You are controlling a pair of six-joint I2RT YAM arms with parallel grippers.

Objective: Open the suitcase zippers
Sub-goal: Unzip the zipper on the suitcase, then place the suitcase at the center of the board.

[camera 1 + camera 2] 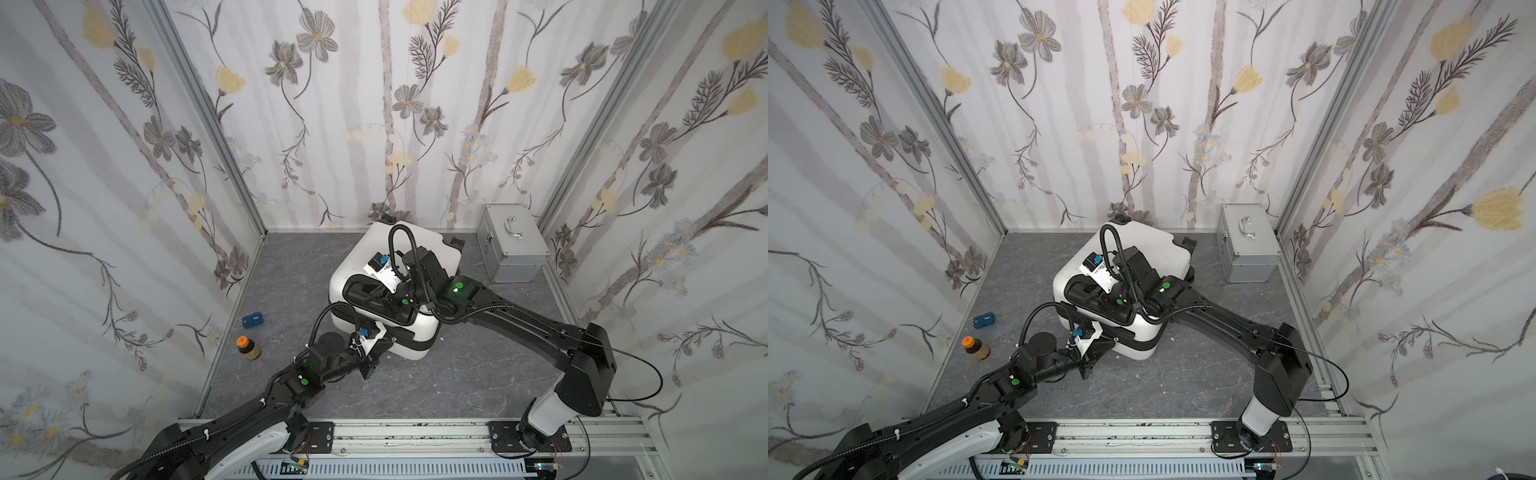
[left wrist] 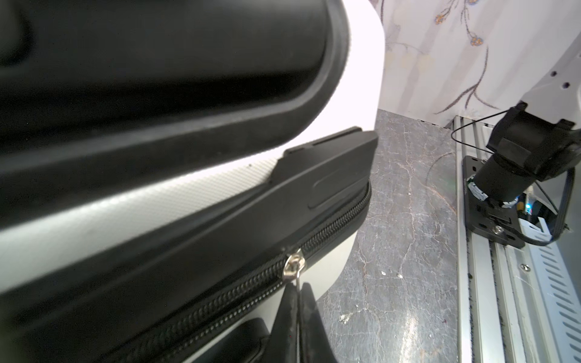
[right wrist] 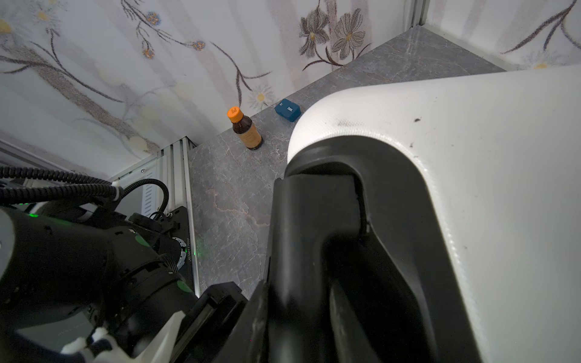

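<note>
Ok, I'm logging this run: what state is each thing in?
Suitcase, lying flat, lid down.
Zipper pull, pinched between shut left fingers.
Right fingers, at handle recess, grip unclear.
Bottle, upright, capped.
Blue box, shut.
Silver case, shut.

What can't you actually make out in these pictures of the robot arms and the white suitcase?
- Right gripper, open or gripping: black on black inside the suitcase handle recess in both top views, a dark blur in the right wrist view.
- Zipper pull tab: left wrist view, hidden inside the shut left gripper.
- Blue box lettering: too small in every view.
</note>
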